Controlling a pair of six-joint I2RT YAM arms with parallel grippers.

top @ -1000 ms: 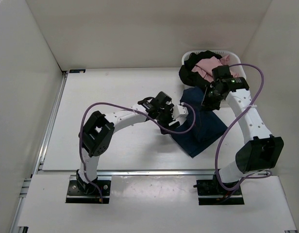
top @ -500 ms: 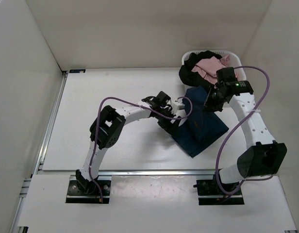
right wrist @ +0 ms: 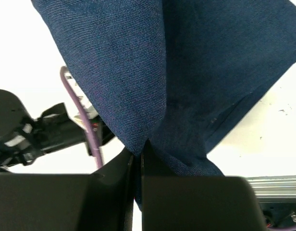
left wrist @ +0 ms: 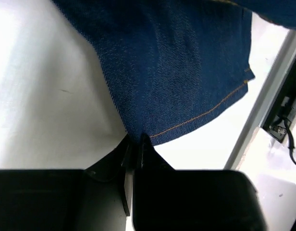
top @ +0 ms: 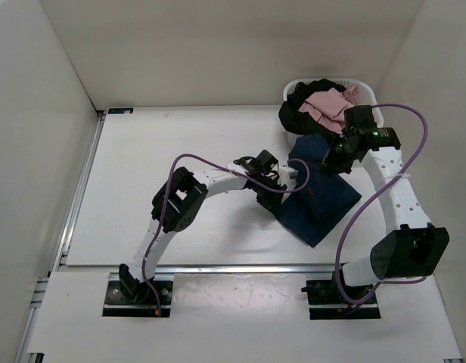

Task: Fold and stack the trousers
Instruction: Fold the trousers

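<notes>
The trousers [top: 320,200] are dark navy denim, lying folded on the white table right of centre. My left gripper [top: 290,175] is at their left edge. In the left wrist view it [left wrist: 136,138] is shut on the hem of the trousers [left wrist: 177,72], next to the orange stitching. My right gripper [top: 333,155] is over their far right part. The right wrist view shows it [right wrist: 138,148] shut on a raised fold of the trousers [right wrist: 186,62], with the cloth hanging down from the jaws.
A white basket [top: 368,85] at the back right holds black and pink clothes [top: 324,102]. White walls enclose the table. A metal rail [top: 218,268] runs along the near edge. My left arm with its purple cable [right wrist: 80,113] lies just beside the lifted cloth.
My left gripper moved right to the trousers' left edge and shut on the hem. My right gripper shifted right with the fold, dragging the trousers slightly right.
</notes>
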